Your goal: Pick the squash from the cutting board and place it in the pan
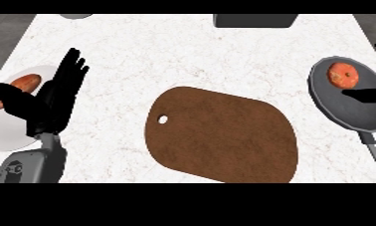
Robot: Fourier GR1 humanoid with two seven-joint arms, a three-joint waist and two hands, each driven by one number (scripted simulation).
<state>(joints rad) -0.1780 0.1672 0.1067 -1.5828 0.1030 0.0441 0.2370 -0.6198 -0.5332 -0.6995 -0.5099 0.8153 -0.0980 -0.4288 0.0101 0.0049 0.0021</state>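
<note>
The robot's left hand [60, 88] stands at the counter's left edge with its black fingers straight and pointing up, holding nothing; it looks to be resting there, out of the way of the work. Under and behind it lies a round white plate [16, 133] against that same edge, carrying an orange-red elongated vegetable [26, 82] that the thumb partly crosses without gripping. Of the right hand [361, 94] only a black sliver shows, coming in from the counter's right edge over the pan, and I cannot tell whether its fingers are spread or curled. That dark grey round metal pan [328, 103] sits at the right edge with its handle running down toward the near edge, and the round orange squash [343, 74] lies inside it, in the far part of the bowl, apart from the hand's tip. The brown rounded wooden cutting board [224, 138], with a small hole near its left end, occupies the middle of the counter nearer the front edge and carries nothing. Judged from this, the placing looks done.
</note>
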